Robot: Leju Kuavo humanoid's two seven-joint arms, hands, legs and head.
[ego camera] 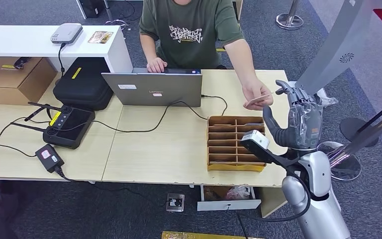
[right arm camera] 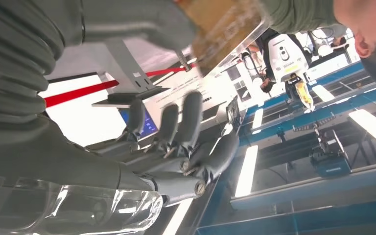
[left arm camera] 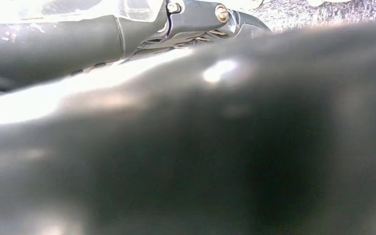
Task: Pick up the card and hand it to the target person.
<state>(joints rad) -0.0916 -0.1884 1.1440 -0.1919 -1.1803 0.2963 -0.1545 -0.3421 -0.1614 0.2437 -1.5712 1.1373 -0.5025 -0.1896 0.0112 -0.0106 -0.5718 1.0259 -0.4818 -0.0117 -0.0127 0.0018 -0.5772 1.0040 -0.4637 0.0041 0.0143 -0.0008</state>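
A person in a green T-shirt (ego camera: 191, 32) stands behind the table and pinches the pale card (ego camera: 257, 100) in their outstretched hand (ego camera: 253, 92). My right hand (ego camera: 301, 117) is raised at the table's right end, just right of the card and apart from it. Its fingers (right arm camera: 186, 125) are spread and hold nothing. A blurred tan shape (right arm camera: 223, 27) lies just beyond the thumb in the right wrist view. A small part of my left hand (left arm camera: 191, 14) appears in the left wrist view beside a dark blur; how its fingers lie is hidden.
A cardboard divider box (ego camera: 236, 144) sits on the table (ego camera: 154, 154) below the card. A grey laptop (ego camera: 154, 88) with a trailing cable stands in front of the person. A black controller (ego camera: 67, 127), black case (ego camera: 82, 82) and power adapter (ego camera: 48, 157) lie at left.
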